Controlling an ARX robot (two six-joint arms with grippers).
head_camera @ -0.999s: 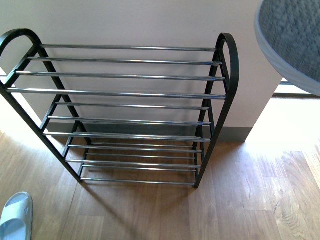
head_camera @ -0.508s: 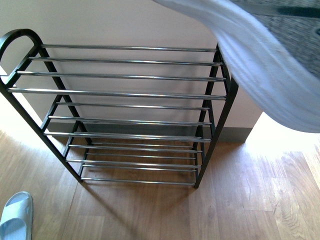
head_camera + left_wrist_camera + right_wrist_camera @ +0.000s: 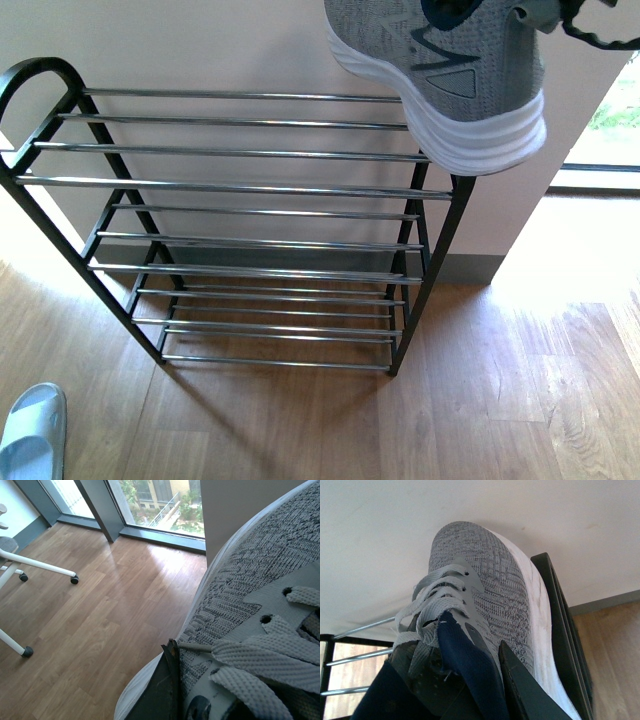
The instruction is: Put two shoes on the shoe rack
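Clamping the white-soled grey knit sneaker (image 3: pixel 450 70), the right claw (image 3: pixel 480 680) hangs over the chrome-barred rack (image 3: pixel 250 187); left claw (image 3: pixel 172 690): cannot tell.

No legible text, labels or numbers anywhere.

A grey sneaker (image 3: pixel 450 80) hangs over the shoe rack (image 3: pixel 250 185)'s right end.

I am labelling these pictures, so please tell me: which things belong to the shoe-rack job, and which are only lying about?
For the job: grey sneaker, shoe rack, pale blue slide.
Only lying about: white chair base, window.
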